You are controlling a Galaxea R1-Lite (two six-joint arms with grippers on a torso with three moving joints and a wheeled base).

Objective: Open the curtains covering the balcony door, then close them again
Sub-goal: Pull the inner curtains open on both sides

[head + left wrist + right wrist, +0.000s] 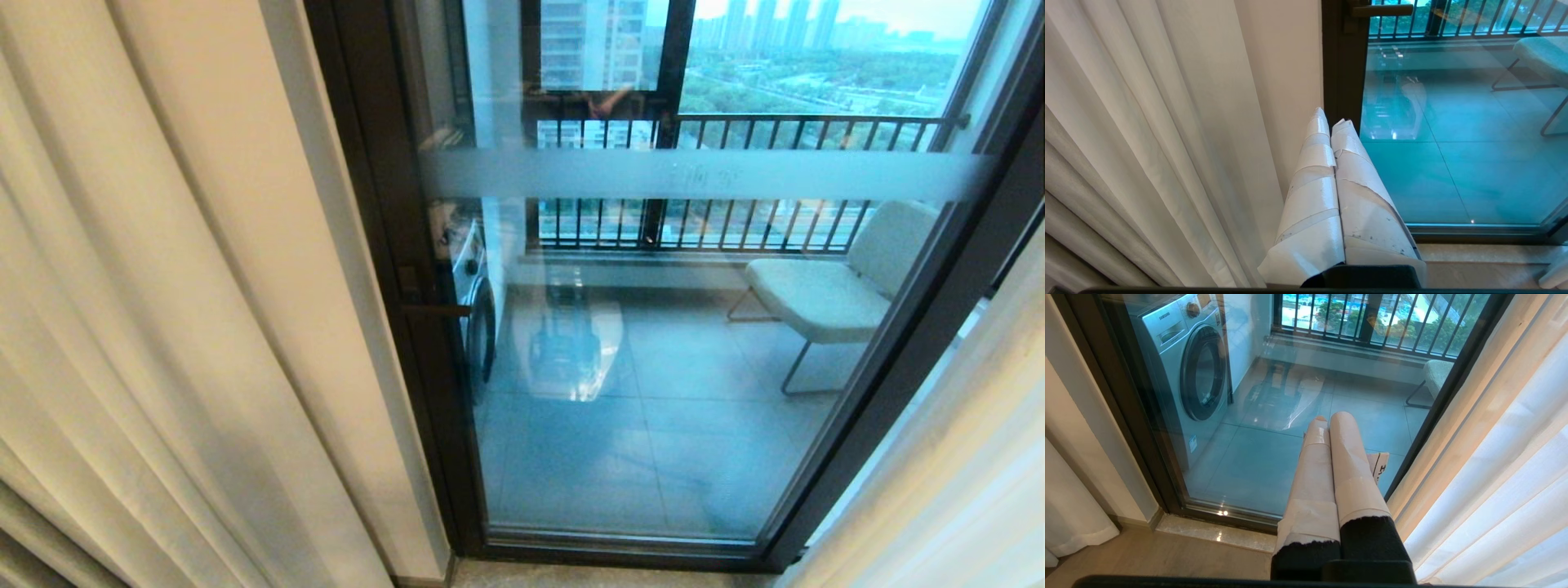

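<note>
My left gripper sits nearest the lens, its taped fingers pressed together on nothing; just beside it, on its outer side, hang the curtains, cream folds gathered clear of the glass, and ahead of it on the other side stands the door frame. My right gripper is likewise clamped tight and empty, pointing at the glass, with the sheer folds of the other drape close by on its outer side. Both drapes stand drawn aside, so I judge the closing half is what remains. The risks I see: with fingers closed I could only shove fabric, not hold it, and the slippery pleats may slide off; a reach for the thick cream layer might snag only the sheer one; a swing toward either drape could knock a finger against the frame or glass. The right wrist view alone shows a washer behind the glass plainly; the head view alone shows a chair whole and the frosted band across the pane, yet shows neither gripper.
</note>
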